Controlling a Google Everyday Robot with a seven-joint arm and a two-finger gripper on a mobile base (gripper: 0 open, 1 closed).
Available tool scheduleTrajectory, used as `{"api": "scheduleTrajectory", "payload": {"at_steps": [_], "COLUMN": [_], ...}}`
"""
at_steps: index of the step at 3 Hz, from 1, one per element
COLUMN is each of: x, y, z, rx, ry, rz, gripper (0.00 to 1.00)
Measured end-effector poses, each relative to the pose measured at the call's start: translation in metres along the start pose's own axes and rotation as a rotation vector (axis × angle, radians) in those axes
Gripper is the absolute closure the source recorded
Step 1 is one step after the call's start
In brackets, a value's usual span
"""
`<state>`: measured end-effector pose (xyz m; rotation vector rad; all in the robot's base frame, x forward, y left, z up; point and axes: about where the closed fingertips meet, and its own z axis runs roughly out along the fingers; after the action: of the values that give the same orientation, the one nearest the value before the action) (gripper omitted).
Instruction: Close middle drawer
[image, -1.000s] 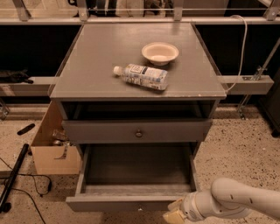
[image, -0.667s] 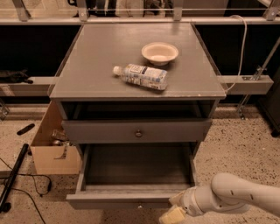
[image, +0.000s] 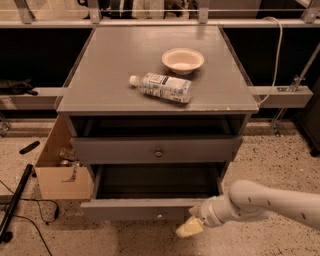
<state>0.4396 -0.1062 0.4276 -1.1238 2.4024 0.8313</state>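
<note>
Fingers (image: 190, 228) by middle drawer (image: 145, 209) front, R end; bottle (image: 162, 87) label illeg.

The middle drawer (image: 130, 209) is plain grey with a dark inside, like the grey counter (image: 110, 75) — which bears a cream bowl (image: 183, 60) and a clear bottle (image: 165, 87) with a white-and-blue label. The end effector (image: 187, 229), pale yellow on a white arm (image: 270, 202), hangs just before the drawer's front, over speckled beige floor (image: 280, 165).

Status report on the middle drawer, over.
Gripper low, by right end of middle drawer front panel. Drawer pulled well out. Nothing visible inside it or in its path.
</note>
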Motion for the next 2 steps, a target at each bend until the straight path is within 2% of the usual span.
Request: {"api": "scheduleTrajectory", "payload": {"at_steps": [1,2], "x": [-0.03,-0.041], "y": [-0.036,-0.043], "z": [0.033,0.042], "rx": [0.004,0.004], "ry": [0.02,0.02], "rz": [-0.014,-0.025], "gripper": [0.49,0.46]}}
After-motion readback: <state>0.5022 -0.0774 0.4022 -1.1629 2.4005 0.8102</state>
